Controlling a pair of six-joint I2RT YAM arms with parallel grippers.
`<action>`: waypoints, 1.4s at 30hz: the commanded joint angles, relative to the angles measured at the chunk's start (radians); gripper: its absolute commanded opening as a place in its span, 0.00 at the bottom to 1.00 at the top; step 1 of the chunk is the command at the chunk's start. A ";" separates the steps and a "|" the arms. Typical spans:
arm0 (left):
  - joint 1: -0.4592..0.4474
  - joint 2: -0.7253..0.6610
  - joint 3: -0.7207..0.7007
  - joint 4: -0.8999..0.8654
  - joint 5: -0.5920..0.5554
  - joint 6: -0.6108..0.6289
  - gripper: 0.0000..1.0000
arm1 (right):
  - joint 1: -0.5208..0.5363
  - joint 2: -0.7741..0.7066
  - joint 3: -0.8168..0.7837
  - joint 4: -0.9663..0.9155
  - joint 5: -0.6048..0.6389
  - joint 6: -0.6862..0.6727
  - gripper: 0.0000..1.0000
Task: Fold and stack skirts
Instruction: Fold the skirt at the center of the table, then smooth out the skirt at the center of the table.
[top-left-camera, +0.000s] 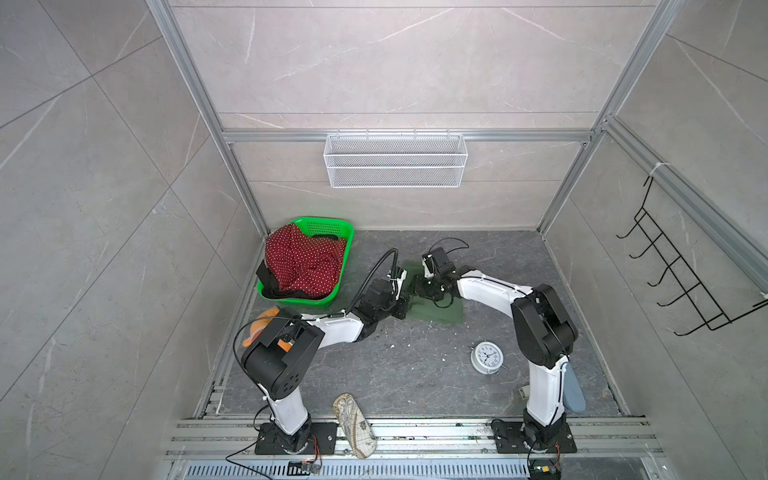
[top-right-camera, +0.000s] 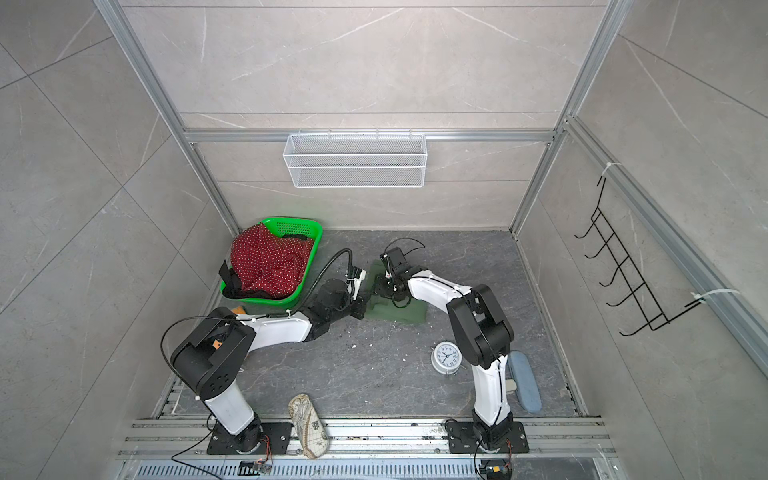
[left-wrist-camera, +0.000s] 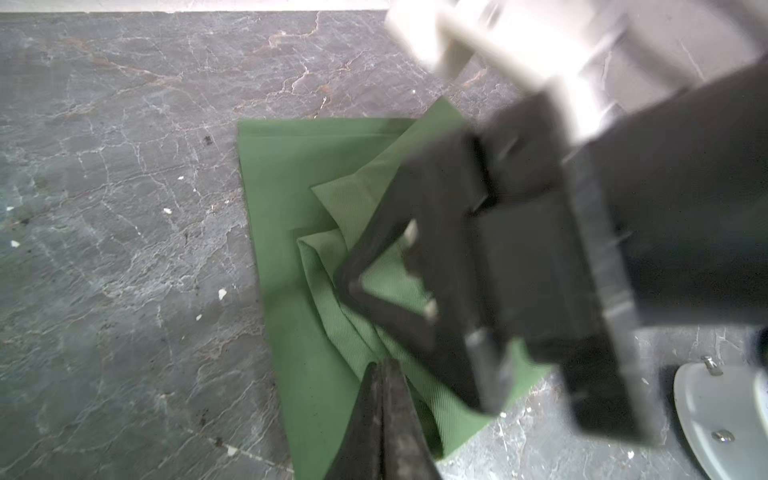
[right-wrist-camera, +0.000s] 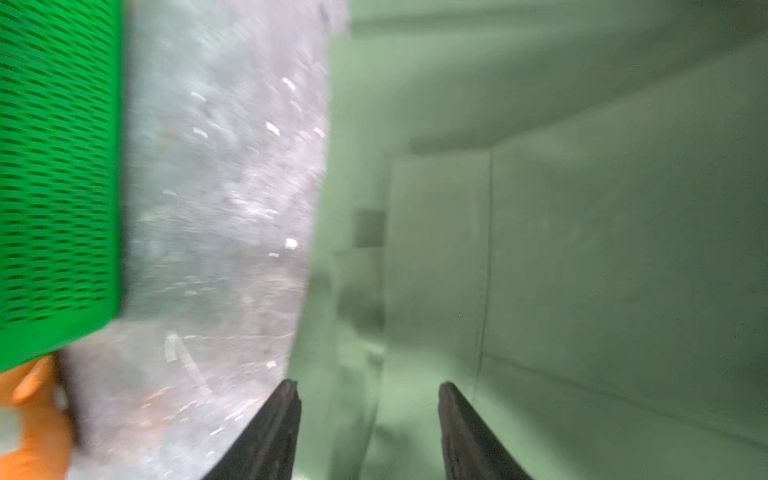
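Red skirt (top-left-camera: 305, 266) in grn basket (top-left-camera: 326, 228)

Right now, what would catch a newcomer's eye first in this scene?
The red polka-dot skirt stands out most, heaped in the bright green basket at the back left. Next comes the dark green skirt, lying partly folded in the middle where the two arms meet. A white alarm clock lies face up at the front right.
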 joint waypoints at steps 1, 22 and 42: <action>0.004 -0.051 0.009 -0.012 0.021 -0.009 0.00 | -0.044 -0.108 0.012 -0.045 0.005 -0.033 0.57; -0.021 0.123 0.083 -0.001 0.264 -0.310 0.56 | -0.170 -0.188 -0.196 -0.045 -0.039 -0.170 0.58; -0.023 0.166 0.129 -0.046 0.207 -0.318 0.31 | -0.220 -0.205 -0.210 0.012 -0.109 -0.161 0.61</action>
